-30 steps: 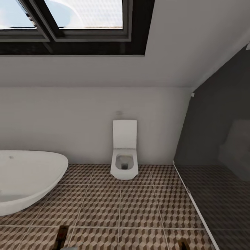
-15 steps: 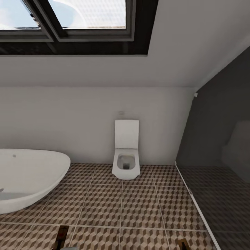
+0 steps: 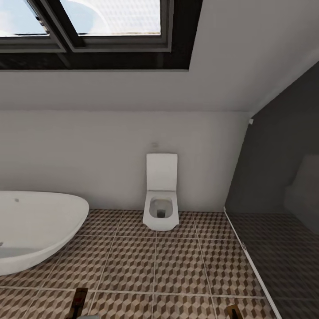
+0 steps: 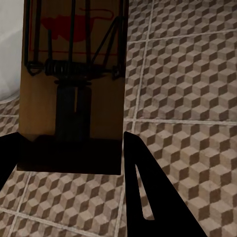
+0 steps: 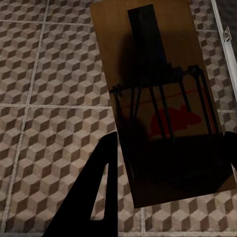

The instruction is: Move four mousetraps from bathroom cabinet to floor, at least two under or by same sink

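Mousetraps sit one in each gripper: the left gripper (image 4: 69,148) clasps a mousetrap (image 4: 74,84), the right gripper (image 5: 168,148) clasps another mousetrap (image 5: 158,98) (red mouse print showing), both above the bathroom floor (image 3: 177,261). Beyond stand a toilet (image 3: 161,197) and bathtub (image 3: 35,230).

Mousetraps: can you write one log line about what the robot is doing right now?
left hand: holds mousetrap | right hand: holds second mousetrap | below: bathroom floor | ahead: toilet

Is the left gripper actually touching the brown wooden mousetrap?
Touching: in the left wrist view, the brown wooden mousetrap sits clamped between the left gripper's dark fingers.
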